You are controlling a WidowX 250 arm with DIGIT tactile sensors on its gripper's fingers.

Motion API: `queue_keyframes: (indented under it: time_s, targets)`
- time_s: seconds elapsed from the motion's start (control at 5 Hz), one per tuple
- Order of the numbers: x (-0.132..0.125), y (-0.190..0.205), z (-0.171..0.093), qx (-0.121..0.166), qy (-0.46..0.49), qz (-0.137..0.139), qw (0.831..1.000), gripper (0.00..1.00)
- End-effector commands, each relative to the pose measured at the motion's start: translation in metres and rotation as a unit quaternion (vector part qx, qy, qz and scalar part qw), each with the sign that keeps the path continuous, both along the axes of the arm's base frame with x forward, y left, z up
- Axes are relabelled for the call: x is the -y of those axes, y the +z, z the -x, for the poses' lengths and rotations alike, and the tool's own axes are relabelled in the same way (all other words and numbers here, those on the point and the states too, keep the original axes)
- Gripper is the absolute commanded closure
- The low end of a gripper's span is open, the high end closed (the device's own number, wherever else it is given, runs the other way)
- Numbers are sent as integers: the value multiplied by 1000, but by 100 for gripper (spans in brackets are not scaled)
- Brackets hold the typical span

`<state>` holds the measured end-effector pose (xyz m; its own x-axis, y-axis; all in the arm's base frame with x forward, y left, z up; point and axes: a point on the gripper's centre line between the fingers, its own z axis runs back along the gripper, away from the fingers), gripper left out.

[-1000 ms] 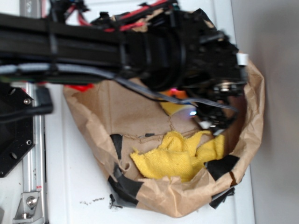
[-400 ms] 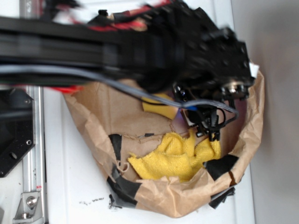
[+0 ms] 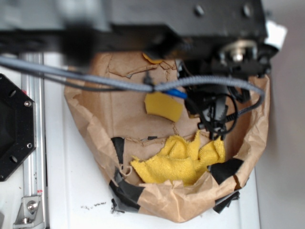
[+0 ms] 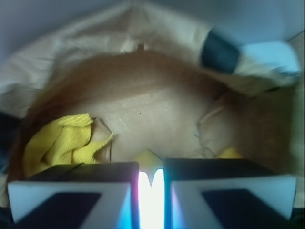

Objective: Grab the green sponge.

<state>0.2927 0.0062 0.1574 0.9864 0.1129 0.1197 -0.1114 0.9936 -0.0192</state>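
**Gripper over paper-lined bin, jaws nearly together, sponge not held**

Wrist view: the two pads (image 4: 71,193) fill the bottom of the frame with only a thin bright slit between them. Jaws read as pressed almost together, nothing pinched. A small yellow tip shows just above the slit; can't tell what it belongs to.

Exterior view: gripper (image 3: 215,125) hangs at the right side of the brown paper bin (image 3: 259,138), tips just above the upper right corner of the yellow terry cloth (image 3: 178,162). Touching or not, can't tell.

Green sponge (image 3: 163,106) (looks yellow, smooth wedge) lies on the paper floor left of the gripper, apart from it, above the cloth. A grey cable (image 3: 105,81) crosses just over its top edge.

Cloth sits bunched at the bin's lower wall. Black tape patches (image 3: 228,169) mark the paper rim. Arm (image 3: 143,24) spans the top of the frame, blurred. Bin rests on a white table (image 3: 71,191), with a metal rail (image 3: 35,157) at left.

No readable brands, labels or writing in either view; the small dark marks on the table are illegible.
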Motion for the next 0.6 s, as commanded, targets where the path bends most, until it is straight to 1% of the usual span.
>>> queue_keyframes:
  time_s: [0.0,0.2,0.4]
  targets:
    - [3,-26,8,10,-245,-27,969,0]
    - [13,-52,24,-8,-350,-41,936,0]
    - [8,-77,17,-29,-351,-50,935,0]
